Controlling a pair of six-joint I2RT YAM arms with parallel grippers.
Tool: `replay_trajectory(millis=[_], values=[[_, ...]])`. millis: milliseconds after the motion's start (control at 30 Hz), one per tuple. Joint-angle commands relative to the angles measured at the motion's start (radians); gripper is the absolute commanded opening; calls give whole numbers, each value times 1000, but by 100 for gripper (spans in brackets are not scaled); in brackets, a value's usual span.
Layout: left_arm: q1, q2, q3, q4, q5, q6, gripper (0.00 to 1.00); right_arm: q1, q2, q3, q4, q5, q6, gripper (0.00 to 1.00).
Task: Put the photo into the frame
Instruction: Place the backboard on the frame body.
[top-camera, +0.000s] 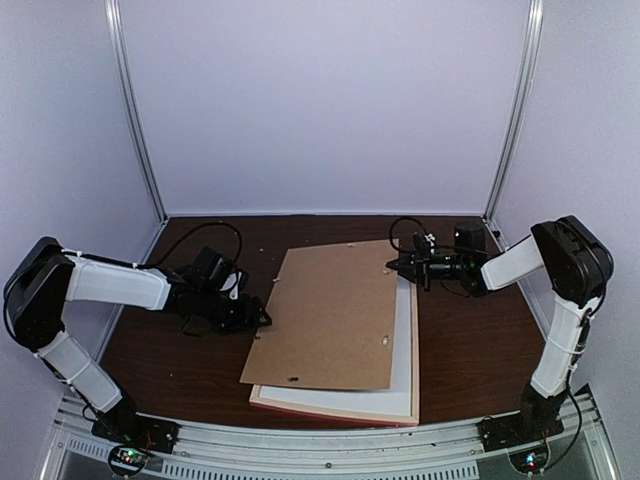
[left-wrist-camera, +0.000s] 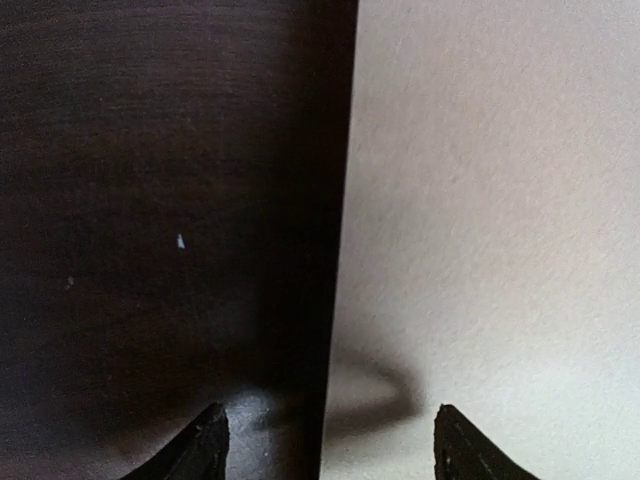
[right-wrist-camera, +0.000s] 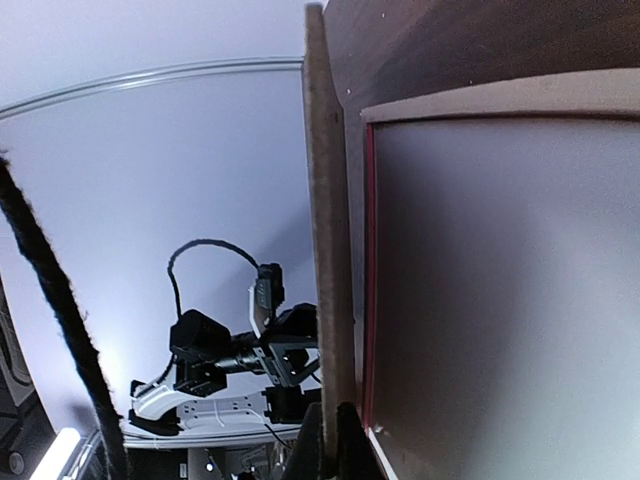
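The frame (top-camera: 330, 412), with pink moulding and pale edges, lies flat at the table's near middle. A white sheet (top-camera: 404, 340) shows inside it along its right side. The brown backing board (top-camera: 325, 320) lies askew over it. My right gripper (top-camera: 392, 266) is shut on the board's far right corner; in the right wrist view the board's edge (right-wrist-camera: 325, 250) runs between the closed gripper (right-wrist-camera: 338, 440), beside the frame's pale rim (right-wrist-camera: 500, 98). My left gripper (top-camera: 262, 318) is open at the board's left edge, its open fingers (left-wrist-camera: 325, 445) straddling that edge. The photo's printed face is hidden.
The dark wood table (top-camera: 170, 350) is walled by pale panels at the back and sides, with metal posts (top-camera: 135, 110) in the corners. A rail (top-camera: 330, 440) runs along the near edge. The left arm (right-wrist-camera: 240, 350) shows beyond the board in the right wrist view.
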Motion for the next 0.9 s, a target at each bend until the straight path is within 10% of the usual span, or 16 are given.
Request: replay_trajectory(millis=[0, 467, 867], values=[[-5, -12, 41, -24, -36, 34, 71, -4, 4, 1, 252, 5, 178, 0], [-5, -33, 84, -83, -66, 63, 71, -31, -180, 71, -463, -9, -248, 0], [-5, -44, 97, -109, -88, 88, 72, -84, -250, 63, -668, -22, -387, 0]])
